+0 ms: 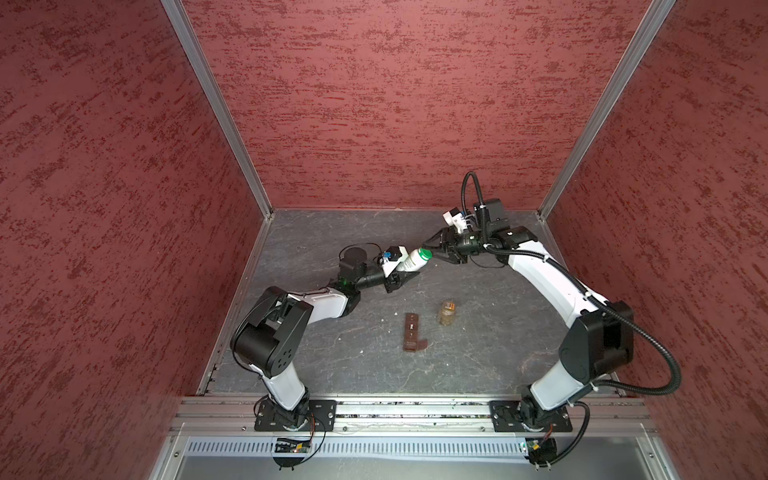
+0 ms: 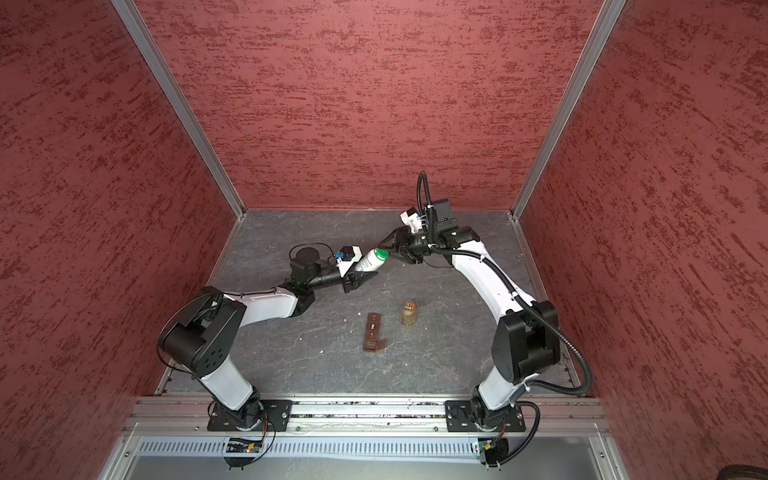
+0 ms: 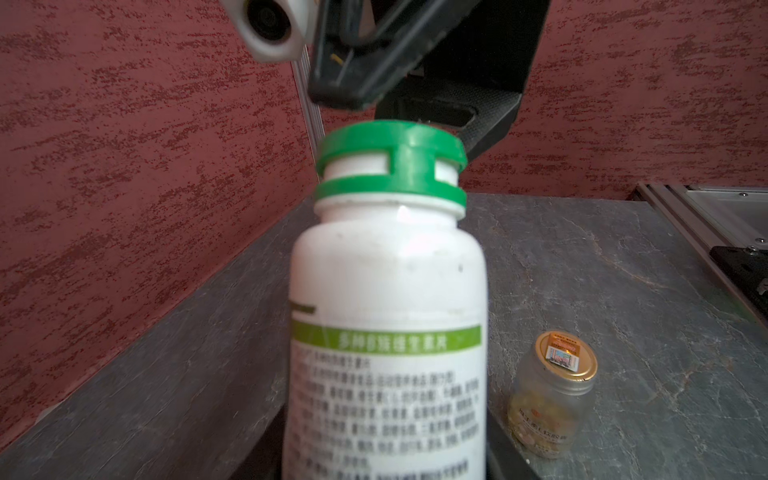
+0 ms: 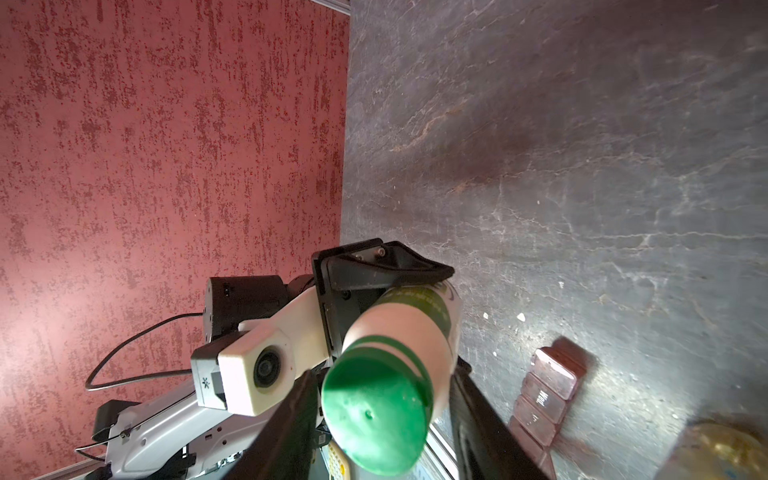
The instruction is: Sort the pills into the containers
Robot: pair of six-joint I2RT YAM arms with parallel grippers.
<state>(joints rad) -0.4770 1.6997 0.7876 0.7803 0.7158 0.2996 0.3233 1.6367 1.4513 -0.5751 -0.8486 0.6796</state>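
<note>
Red rough-plastered walls [image 1: 374, 104] close around a grey stone-patterned desk [image 1: 316, 340]. Near its middle lies the narrow translucent brown plastic strip of small square lidded containers [image 1: 411, 332], flat, with its long side running from front to back. The lid of the cell at its near end seems to be flipped open to the side, and the other lids look closed. I can see no pill inside any cell.

The only pills [image 3: 534, 419] that show are small yellow-orange pieces inside a clear amber bottle with a gold lid [image 1: 447, 318]. This bottle stands upright just beside the strip, on its right in both top views, and does not touch it. Its lid is on.

Further back, above the desk, the left fingers [image 4: 365, 270] are clenched on the lower body of a white plastic bottle with a green label band [image 1: 412, 262]. They hold it tilted in the air, with its round green cap [image 1: 424, 253] turned toward the other arm. The right fingers [image 4: 482, 432] stand on both sides of this cap. I cannot tell whether they press on it.

In my judgement the task is at its very beginning. The step in hand looks like taking the cap off the white bottle, and the cap is not yet off. Almost everything is left: to open both bottles, to open the remaining lids, and to put the pills into the cells.
</note>
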